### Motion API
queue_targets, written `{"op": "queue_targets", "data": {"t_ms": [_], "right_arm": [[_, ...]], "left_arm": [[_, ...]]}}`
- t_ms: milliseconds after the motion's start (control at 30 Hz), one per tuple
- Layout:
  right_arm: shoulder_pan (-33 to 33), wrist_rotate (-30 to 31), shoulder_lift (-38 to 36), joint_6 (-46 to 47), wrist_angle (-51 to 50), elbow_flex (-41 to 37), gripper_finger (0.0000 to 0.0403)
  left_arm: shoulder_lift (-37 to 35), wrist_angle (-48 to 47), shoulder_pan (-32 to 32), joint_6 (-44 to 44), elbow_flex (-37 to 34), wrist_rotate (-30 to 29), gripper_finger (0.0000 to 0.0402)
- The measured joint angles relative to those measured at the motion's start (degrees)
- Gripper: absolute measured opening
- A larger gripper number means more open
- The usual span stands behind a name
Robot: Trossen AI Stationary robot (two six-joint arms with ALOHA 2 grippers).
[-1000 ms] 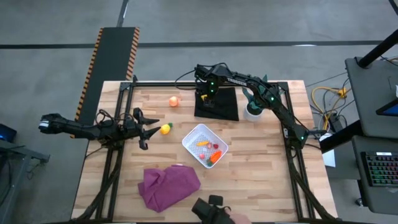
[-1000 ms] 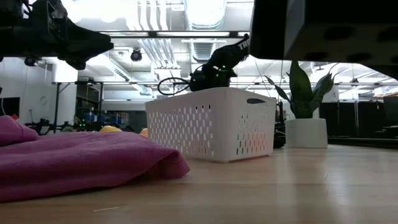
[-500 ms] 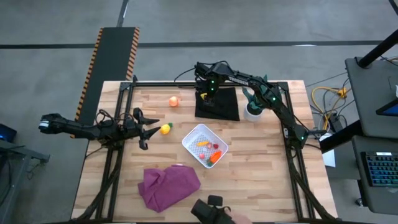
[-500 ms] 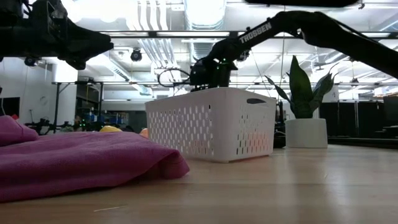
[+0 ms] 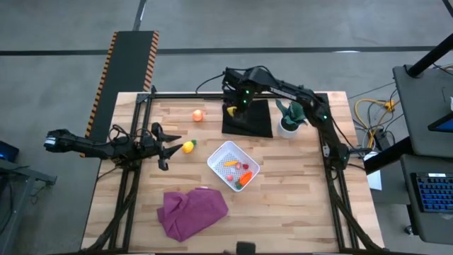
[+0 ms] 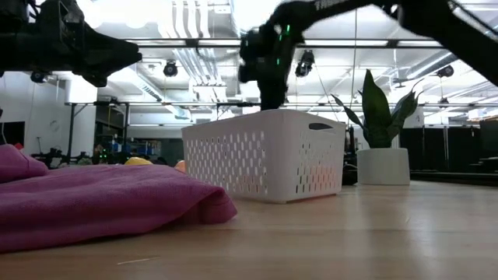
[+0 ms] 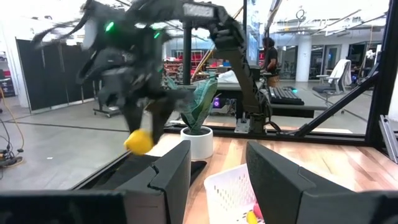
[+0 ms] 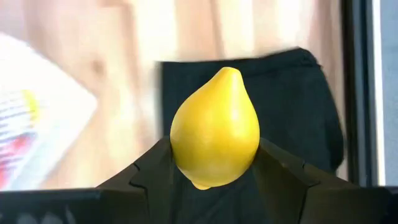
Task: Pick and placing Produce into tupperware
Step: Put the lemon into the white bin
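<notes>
Since a second ago the right arm has lifted off the black cloth [image 5: 248,118]: in the low view its wrist sat just above the tupperware's rim line and now rides well higher. Its right gripper [image 5: 232,111] hangs above the cloth's far-left corner, fingers [image 8: 286,171] clamped on a yellow lemon [image 8: 215,127], which the left wrist view also shows pinched beneath the dark hand. So the step in hand is the carry, with the pick done and the placing not yet begun.

Next the lemon has to travel toward the near side of the desk [image 5: 297,198] until it is over the white tupperware [image 5: 233,165], which lies just in front of the cloth and already holds a carrot and small red and yellow pieces. Release should come only once the fruit is inside the rim, low enough not to bounce out.

At the desk's left edge the left gripper [image 5: 170,145] waits, its fingers [image 7: 168,174] apart and empty, a second yellow fruit [image 5: 188,146] just beside it. A peach-orange ball [image 5: 197,115] lies on the wood farther back.
</notes>
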Motion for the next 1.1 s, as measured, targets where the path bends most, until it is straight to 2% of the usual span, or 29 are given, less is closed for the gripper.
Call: {"op": "queue_targets", "data": {"t_ms": [233,433,767,1100], "right_arm": [[7.9,0.0,-7.3,4.4,-4.1,-1.8,0.0179],[14.4,0.0,-13.0,9.9,-3.3,-8.8,0.0179],[21.9,0.3,-17.5,17.1,14.3,-26.8,0.018],[22.5,1.8,-17.3,18.5,27.8,-35.5,0.0181]], "left_arm": [[-0.3,0.0,0.0,0.0,0.0,-0.1,0.0142],[-0.2,0.0,0.0,0.0,0.0,-0.1,0.0142],[-0.3,0.0,0.0,0.0,0.0,-0.2,0.0142],[-0.5,0.0,0.0,0.1,0.5,-0.2,0.0142]]}}
